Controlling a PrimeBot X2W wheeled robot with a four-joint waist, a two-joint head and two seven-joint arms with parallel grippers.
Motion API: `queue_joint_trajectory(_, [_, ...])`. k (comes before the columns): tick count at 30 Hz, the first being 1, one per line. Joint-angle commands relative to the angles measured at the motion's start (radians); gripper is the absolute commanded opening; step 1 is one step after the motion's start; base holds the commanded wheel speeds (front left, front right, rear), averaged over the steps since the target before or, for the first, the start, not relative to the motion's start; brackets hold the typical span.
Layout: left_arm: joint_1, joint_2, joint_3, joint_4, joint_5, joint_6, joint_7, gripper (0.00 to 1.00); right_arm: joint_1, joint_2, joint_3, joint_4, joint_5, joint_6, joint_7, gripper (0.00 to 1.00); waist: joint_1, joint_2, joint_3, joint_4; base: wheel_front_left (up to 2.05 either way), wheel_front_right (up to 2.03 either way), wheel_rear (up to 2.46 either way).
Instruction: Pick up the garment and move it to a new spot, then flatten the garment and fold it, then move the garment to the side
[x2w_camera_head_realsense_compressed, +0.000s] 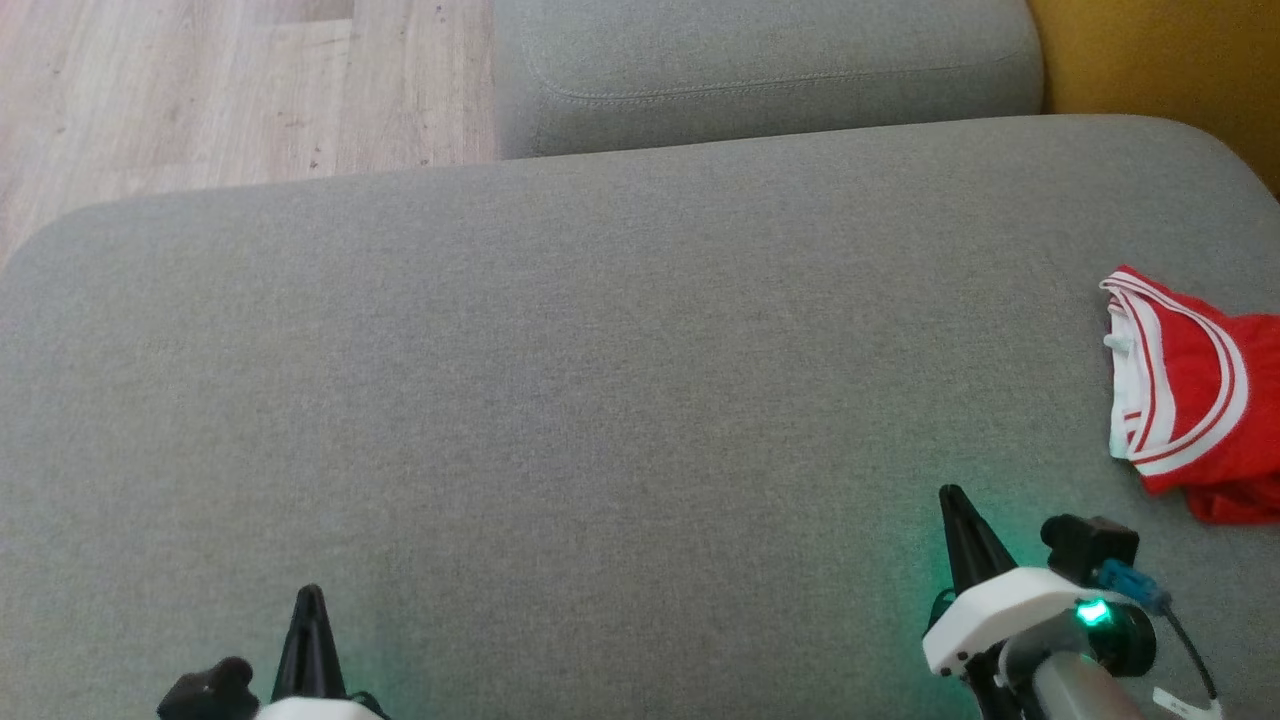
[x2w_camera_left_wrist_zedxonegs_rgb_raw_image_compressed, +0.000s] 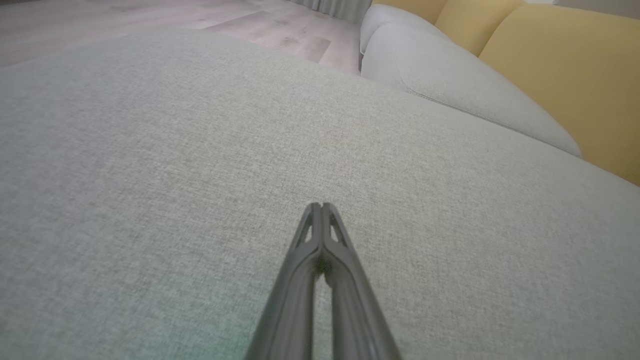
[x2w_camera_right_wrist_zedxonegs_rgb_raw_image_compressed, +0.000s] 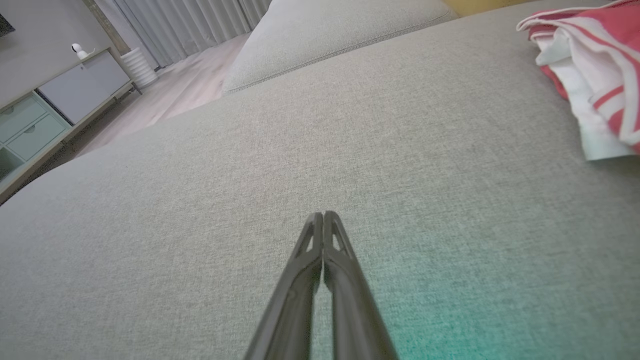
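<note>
Head view, garment: the red garment (x2w_camera_head_realsense_compressed: 1195, 400) with white stripes lies bunched on the grey cushion (x2w_camera_head_realsense_compressed: 600, 400), at 3 o'clock in the picture. The picture's right edge cuts it off.
Direction from the hands: the garment is at about 2 o'clock from the right gripper (x2w_camera_head_realsense_compressed: 955, 505) and near it. It is between 2 and 3 o'clock from the left gripper (x2w_camera_head_realsense_compressed: 310, 598) and well apart from it.
Nearer arm: the right, clearly.
Long axis: the part that shows runs roughly from 12 to 6 o'clock, with the striped hem curving along its 9 o'clock side. The full length cannot be told.
Right gripper state: fingers pressed together with nothing between them, over bare cushion.
Left gripper state: fingers likewise together and empty, pointing to 12 o'clock.
Right wrist view: the garment sits at 2 o'clock from the fingertips, its white inner layer turned toward them.
Stage, as a judgement: a heap off to the side fits a garment waiting to be carried to the middle. It equally fits one already set aside, though the layers look loose rather than squarely folded.
What a reach would turn on: a swing of the right arm toward 2 o'clock, onto the near striped edge.
Writing and brands: none readable. A small white tab at the hem is too small to make out.
</note>
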Motion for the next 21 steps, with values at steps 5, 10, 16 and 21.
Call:
queue_joint_trajectory(5, [-0.041, 0.002, 0.021, -0.046, -0.076, -0.009, 0.016, 0.0, -0.035, -0.002, -0.015, -0.059, 0.084, 0.0, 0.021, 0.0, 0.0, -0.0001, 0.0, 0.002, 0.0, 0.0, 0.0])
queue_joint_trajectory(10, [-0.045, 0.002, 0.025, -0.054, -0.119, -0.012, 0.028, 0.0, -0.031, -0.002, -0.024, -0.075, 0.13, 0.0, 0.032, 0.0, 0.0, -0.0001, 0.0, 0.003, 0.0, 0.0, 0.0])
queue_joint_trajectory(16, [-0.05, 0.003, 0.032, -0.066, -0.183, -0.018, 0.045, 0.0, -0.025, -0.002, -0.036, -0.099, 0.199, 0.0, 0.049, 0.0, 0.0, -0.0001, -0.001, 0.004, 0.0, 0.0, 0.0])
queue_joint_trajectory(21, [-0.055, 0.003, 0.038, -0.076, -0.237, -0.022, 0.06, 0.0, -0.021, -0.002, -0.047, -0.119, 0.256, 0.0, 0.064, 0.0, 0.0, -0.0001, -0.001, 0.005, 0.0, 0.0, 0.0])
